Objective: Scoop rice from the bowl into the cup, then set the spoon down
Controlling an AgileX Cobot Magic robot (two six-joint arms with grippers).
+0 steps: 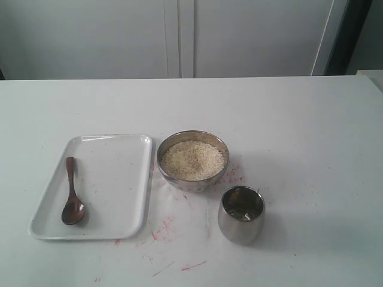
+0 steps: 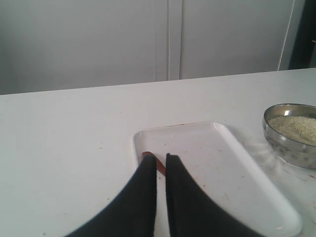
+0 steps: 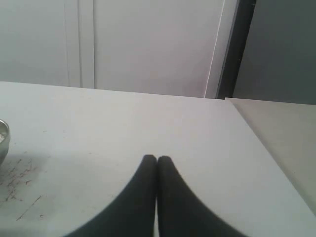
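The dark wooden spoon [image 1: 72, 200] lies on the white tray [image 1: 114, 173], scoop toward the near edge, with nothing touching it. The steel bowl [image 1: 191, 184] stands right of the tray, filled with rice [image 1: 193, 160]. The small steel cup [image 1: 240, 214] stands upright in front of the bowl to its right. Neither gripper appears in the exterior view. In the left wrist view my left gripper [image 2: 160, 159] hangs over the tray [image 2: 217, 163], fingers nearly together and empty, the spoon handle [image 2: 161, 168] showing beyond them. My right gripper [image 3: 157, 158] is shut and empty over bare table.
Red scribble marks [image 1: 164, 227] stain the white table around the bowl and cup. Grey cabinet doors [image 1: 179, 36] rise behind the far table edge. In the right wrist view the table's side edge [image 3: 261, 148] runs close by, and the bowl's rim [image 3: 2, 140] peeks in.
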